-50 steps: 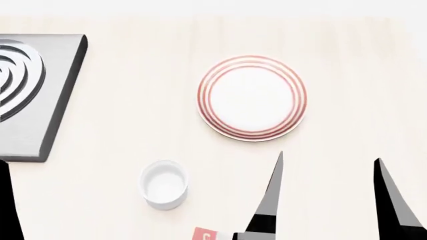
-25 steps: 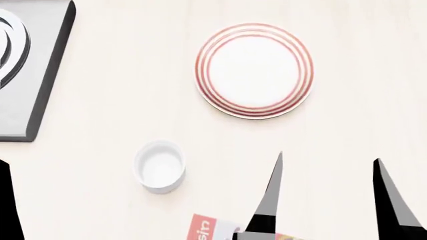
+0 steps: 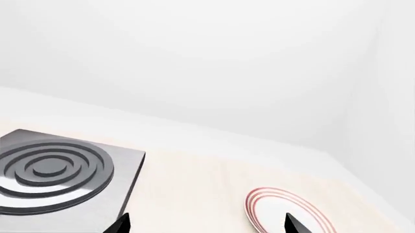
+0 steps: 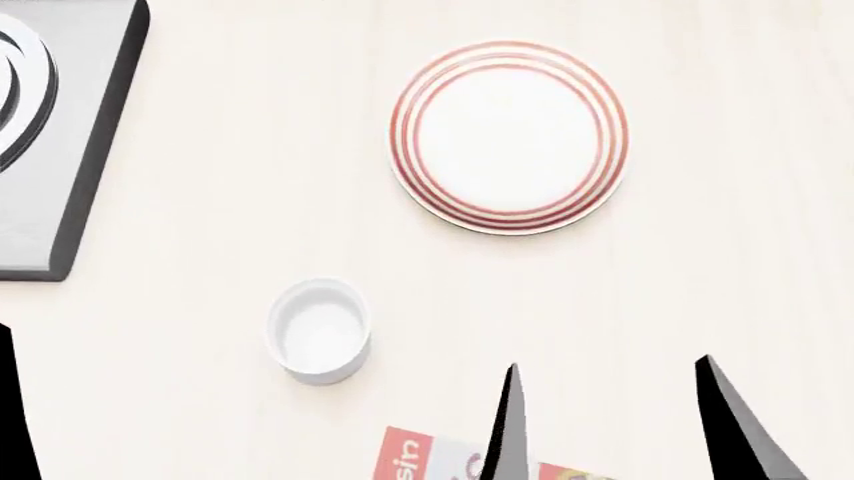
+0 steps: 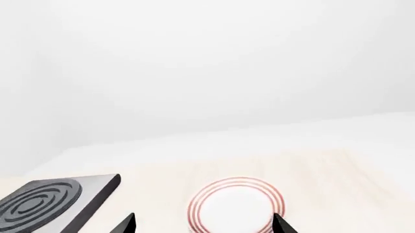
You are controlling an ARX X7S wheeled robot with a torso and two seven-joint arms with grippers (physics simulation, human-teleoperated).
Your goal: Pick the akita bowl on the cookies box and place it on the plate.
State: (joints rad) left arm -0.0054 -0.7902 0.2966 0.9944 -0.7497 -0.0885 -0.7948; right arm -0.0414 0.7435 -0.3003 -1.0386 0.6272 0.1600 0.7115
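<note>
Right gripper [image 4: 607, 420] fingers sit lower in the head view than half a second ago; plate, cup and box corner are where they were, so it's the arm that moved, not the head.

Right fingers [image 4: 509, 425] are spread wide with nothing between them. Both wrist views show just two dark tips with open air between. Left gripper [image 3: 204, 224] looks spread too and carries nothing; in the head view that arm is only a dark sliver at the left edge.

Directly under the right fingers, at the bottom edge of the head view, is a corner of the box [image 4: 420, 458], red and white, mostly cut off. I can't see the bowl anywhere. By the task it sits on the box, so I judge it lies below the frame, nearer me than the fingertips.

Plate [image 4: 509, 137] is straight ahead of the right gripper, well apart from it and bare. Cup [image 4: 319, 331] sits between the box and the burner [image 4: 54, 130], off to the left; not the target.

Right arm is nearer both box and plate. I'd pull it back toward the robot to find the bowl.
</note>
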